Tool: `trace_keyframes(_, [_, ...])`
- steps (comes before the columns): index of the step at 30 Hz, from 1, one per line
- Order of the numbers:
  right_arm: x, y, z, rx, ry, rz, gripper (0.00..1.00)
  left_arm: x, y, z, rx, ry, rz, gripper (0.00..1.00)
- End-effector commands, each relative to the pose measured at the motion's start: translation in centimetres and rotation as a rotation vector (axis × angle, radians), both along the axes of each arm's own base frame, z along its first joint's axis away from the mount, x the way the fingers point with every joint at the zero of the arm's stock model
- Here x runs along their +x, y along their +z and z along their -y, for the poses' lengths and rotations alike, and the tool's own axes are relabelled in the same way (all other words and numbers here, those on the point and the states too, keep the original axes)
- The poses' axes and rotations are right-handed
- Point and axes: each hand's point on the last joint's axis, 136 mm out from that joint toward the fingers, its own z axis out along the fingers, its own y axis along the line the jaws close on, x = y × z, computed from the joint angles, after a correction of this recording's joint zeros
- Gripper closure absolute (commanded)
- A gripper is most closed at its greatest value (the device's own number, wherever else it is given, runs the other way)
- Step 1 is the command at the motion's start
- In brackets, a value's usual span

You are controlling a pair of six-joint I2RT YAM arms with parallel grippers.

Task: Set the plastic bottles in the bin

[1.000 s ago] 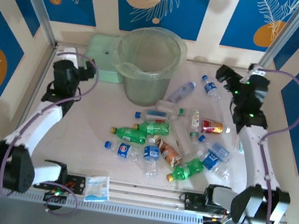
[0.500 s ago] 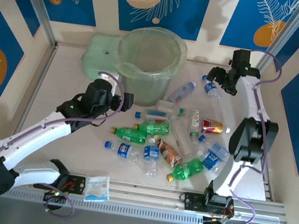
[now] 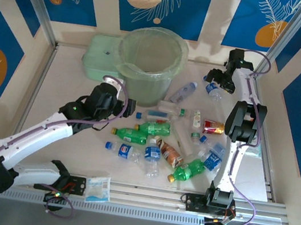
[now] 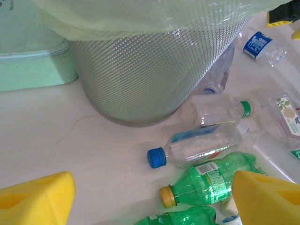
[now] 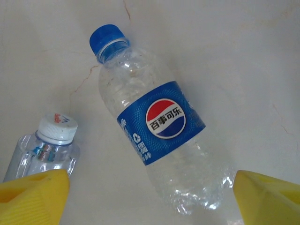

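Right jaws stand spread and empty over the blue-labelled clear bottle [image 5: 159, 126] lying on the desk [image 5: 243, 51]; centre them across its label before closing. Left jaws, likewise spread, hover above the green bottle [image 4: 215, 178] near the bin [image 4: 154, 70]; approach its body squarely.

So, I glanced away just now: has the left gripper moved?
Yes. The left gripper has swung right, from well left of the bin to close by its foot.
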Motion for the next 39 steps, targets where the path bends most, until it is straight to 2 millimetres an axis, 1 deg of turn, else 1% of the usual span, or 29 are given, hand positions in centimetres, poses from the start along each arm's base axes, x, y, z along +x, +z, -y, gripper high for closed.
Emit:
trace_keyframes(1, [-0.3,-1.0,0.0,0.018,0.024,-0.049,0.1,-0.5,0.2,-0.9,0.015,0.029,-0.006,0.14])
trace_keyframes(5, [0.0,-2.2,-0.2,0.022,0.042,-0.084,0.12,-0.7,0.7,-1.7,0.027,0.052,0.013,0.14])
trace_keyframes(9, [-0.1,-3.5,-0.3,0.003,0.046,-0.111,0.14,-0.7,1.1,-1.9,0.028,0.053,0.022,0.14])
trace_keyframes(13, [-0.3,-4.7,-0.7,0.009,0.054,-0.133,0.15,-0.8,0.5,-1.7,0.028,0.05,0.006,0.15])
trace_keyframes(17, [-0.4,-5.4,-1.0,0.0,0.062,-0.145,0.16,-0.9,-0.1,-1.7,0.028,0.051,-0.01,0.15])
trace_keyframes(23, [-0.4,-6.6,-0.8,-0.008,0.058,-0.173,0.16,-0.9,-0.2,-1.7,0.025,0.05,-0.009,0.16])
trace_keyframes(27, [-0.4,-7.2,-1.3,-0.009,0.068,-0.187,0.15,-0.9,-0.4,-1.7,0.027,0.05,-0.012,0.16])
trace_keyframes(30, [-0.4,-7.7,-1.5,-0.026,0.075,-0.201,0.16,-0.9,-0.6,-1.7,0.027,0.052,-0.014,0.17])
trace_keyframes(35, [-0.5,-7.6,-1.6,-0.026,0.069,-0.2,0.25,-0.9,-1.1,-1.7,0.03,0.055,-0.02,0.17])
trace_keyframes(39, [-0.5,-6.8,-1.6,-0.042,0.063,-0.186,0.3,-0.9,-1.3,-1.7,0.034,0.052,-0.024,0.17])
